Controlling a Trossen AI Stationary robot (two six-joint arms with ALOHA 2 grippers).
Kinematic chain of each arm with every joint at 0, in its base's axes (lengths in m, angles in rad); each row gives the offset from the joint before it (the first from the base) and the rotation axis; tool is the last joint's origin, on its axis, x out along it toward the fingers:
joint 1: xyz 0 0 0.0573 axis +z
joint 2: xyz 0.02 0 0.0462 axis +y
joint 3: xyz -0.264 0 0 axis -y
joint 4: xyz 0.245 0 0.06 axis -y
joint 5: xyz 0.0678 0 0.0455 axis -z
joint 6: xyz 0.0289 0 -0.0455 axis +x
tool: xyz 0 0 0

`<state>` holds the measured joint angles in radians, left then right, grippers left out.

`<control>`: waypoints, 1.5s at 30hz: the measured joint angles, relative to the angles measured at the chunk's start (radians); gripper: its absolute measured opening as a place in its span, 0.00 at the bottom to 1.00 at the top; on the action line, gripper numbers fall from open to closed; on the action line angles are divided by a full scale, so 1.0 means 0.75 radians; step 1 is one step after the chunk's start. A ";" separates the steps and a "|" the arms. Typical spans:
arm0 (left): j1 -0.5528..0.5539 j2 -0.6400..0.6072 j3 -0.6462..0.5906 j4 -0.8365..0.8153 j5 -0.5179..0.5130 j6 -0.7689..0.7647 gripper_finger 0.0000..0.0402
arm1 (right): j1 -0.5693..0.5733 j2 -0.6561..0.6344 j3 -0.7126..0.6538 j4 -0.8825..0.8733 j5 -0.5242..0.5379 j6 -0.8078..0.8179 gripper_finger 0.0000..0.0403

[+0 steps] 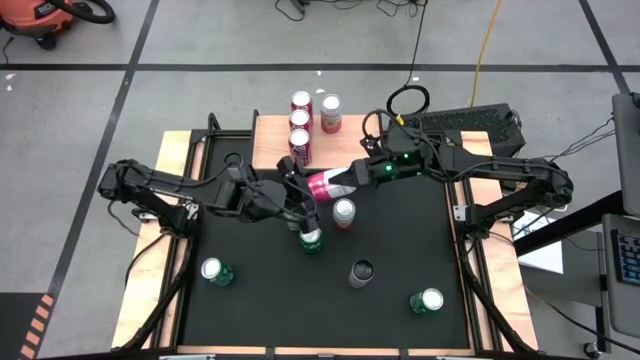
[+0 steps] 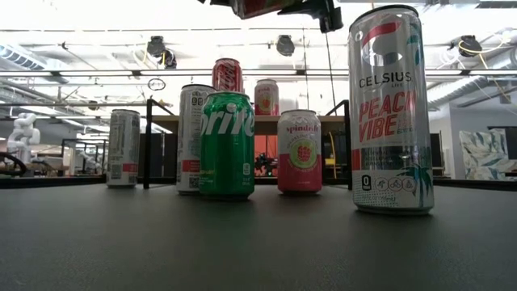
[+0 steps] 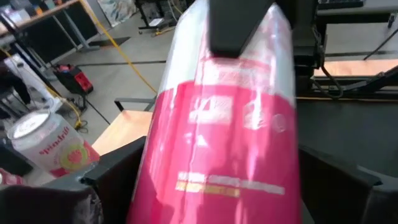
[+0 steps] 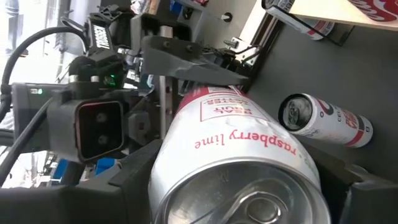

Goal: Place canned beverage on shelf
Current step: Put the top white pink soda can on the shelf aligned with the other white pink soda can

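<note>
A pink and silver canned beverage (image 1: 328, 184) hangs level in the air above the black mat, just in front of the shelf (image 1: 270, 140), which bears several cans (image 1: 300, 120). My right gripper (image 1: 356, 176) comes from the table's right and is shut on the can's silver top end. My left gripper (image 1: 298, 192) comes from the left and stands open. Its fingers (image 3: 115, 171) are on either side of the can's pink lower half (image 3: 217, 143). In the low view only the can's underside (image 2: 258, 6) shows at the top edge. My right gripper pinches the can's silver wall (image 4: 165, 177) near its top rim between its two fingers. The fingers (image 3: 242, 25) come nearly level from the table's right and lie along the can, whose lid (image 4: 249, 199) faces the wrist. The can lies on its side, clear of mat and shelf.
Standing on the mat are a green Sprite can (image 1: 311, 239) right below my left gripper, a Spindrift can (image 1: 344, 212), a green can (image 1: 215, 270), a dark can (image 1: 360, 272) and a green can (image 1: 428, 300). The tall Celsius can (image 2: 390, 109) stands nearest the low camera.
</note>
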<state>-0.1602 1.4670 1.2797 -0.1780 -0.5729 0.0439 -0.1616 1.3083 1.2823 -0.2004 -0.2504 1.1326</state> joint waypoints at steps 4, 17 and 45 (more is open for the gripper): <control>0.012 0.000 -0.001 -0.002 0.001 -0.047 0.83 | 0.000 0.000 0.002 0.002 -0.002 0.004 0.68; -0.006 -0.006 0.002 0.006 -0.016 -0.053 0.73 | -0.001 0.000 0.002 0.005 -0.015 -0.014 0.71; -0.015 -0.014 0.193 0.118 0.240 -0.389 0.73 | -0.074 -0.135 0.002 0.430 -0.056 -0.424 0.99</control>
<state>-0.1711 1.4561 1.4242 -0.0898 -0.3927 -0.2481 -0.2170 1.2071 1.2839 0.1223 -0.2924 0.8146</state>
